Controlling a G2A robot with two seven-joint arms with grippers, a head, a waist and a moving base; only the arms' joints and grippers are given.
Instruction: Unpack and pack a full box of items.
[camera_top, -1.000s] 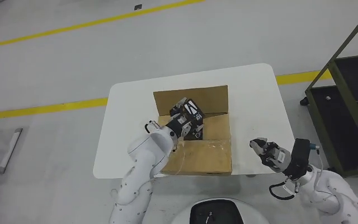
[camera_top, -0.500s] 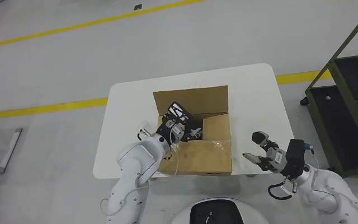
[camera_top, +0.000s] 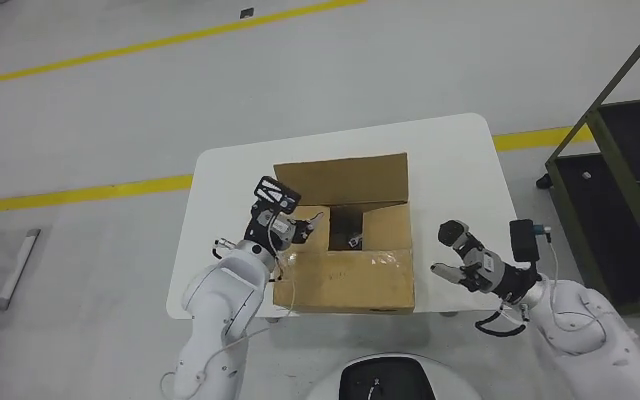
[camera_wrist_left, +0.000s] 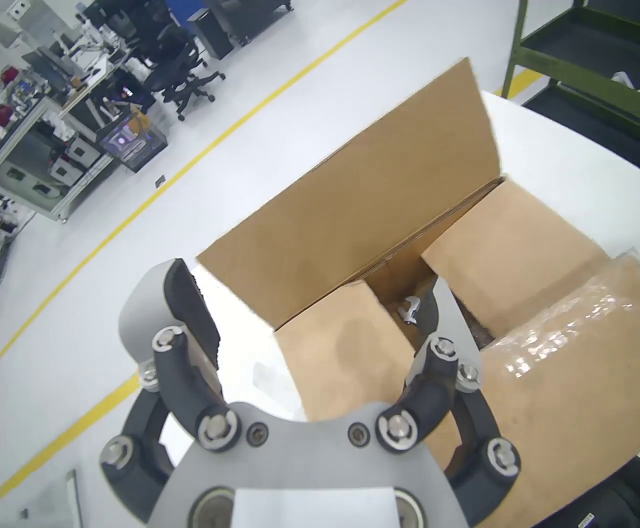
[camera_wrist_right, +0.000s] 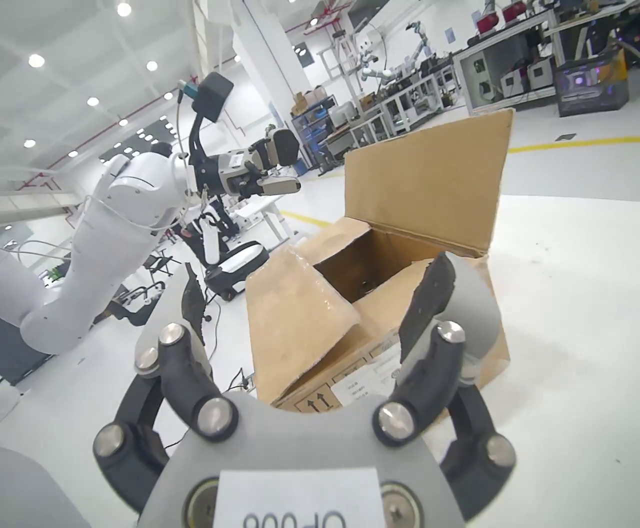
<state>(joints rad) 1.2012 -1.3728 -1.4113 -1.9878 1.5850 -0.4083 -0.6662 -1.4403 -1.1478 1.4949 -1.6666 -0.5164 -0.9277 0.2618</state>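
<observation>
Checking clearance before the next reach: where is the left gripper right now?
In the top view, the left gripper hangs above the left wall of the cardboard box, straddling it with jaws open and empty.

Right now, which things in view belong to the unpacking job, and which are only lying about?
Job: cardboard box, flaps open; small item inside it; left gripper, open, at the box's edge; right gripper, open, beside the box; white table.
Lying about: green rack beside the table; yellow floor line.
</observation>
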